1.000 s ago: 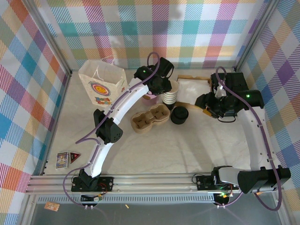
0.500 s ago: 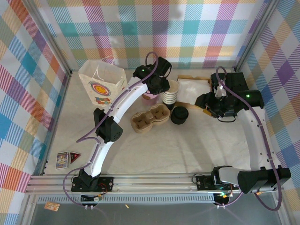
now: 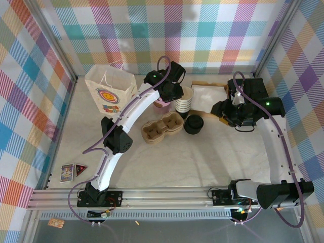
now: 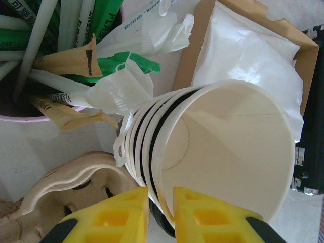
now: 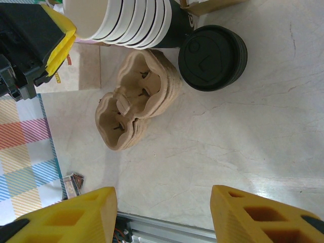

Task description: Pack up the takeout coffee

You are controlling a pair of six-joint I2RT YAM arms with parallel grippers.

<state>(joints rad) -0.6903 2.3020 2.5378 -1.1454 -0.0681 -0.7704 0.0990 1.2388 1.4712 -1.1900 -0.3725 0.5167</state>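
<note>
A stack of lidless cream paper cups (image 3: pixel 183 103) (image 4: pixel 223 147) stands behind the cup carrier. My left gripper (image 3: pixel 173 92) (image 4: pixel 161 195) is at the top cup's rim, one yellow finger (image 4: pixel 202 212) inside the cup and the other outside. The jaws are pinched narrowly on that cup's wall. A low stack of black lids (image 3: pixel 193 124) (image 5: pixel 211 50) sits to the right of the carrier. My right gripper (image 3: pixel 224 109) (image 5: pixel 164 212) hangs open above bare table, nothing between its fingers. The takeout coffee is out of view.
A brown pulp cup carrier (image 3: pixel 162 127) (image 5: pixel 136 101) lies mid-table. A paper bag (image 3: pixel 109 91) stands open at back left. A pink tub of straws and packets (image 4: pixel 55 55) and a cardboard box of napkins (image 3: pixel 207 96) (image 4: pixel 248 50) flank the cups. Cards (image 3: pixel 71 172) lie front left.
The left gripper's jaws have narrowed onto the top cup's rim, and its wrist shifted slightly. The right arm has stayed still.
</note>
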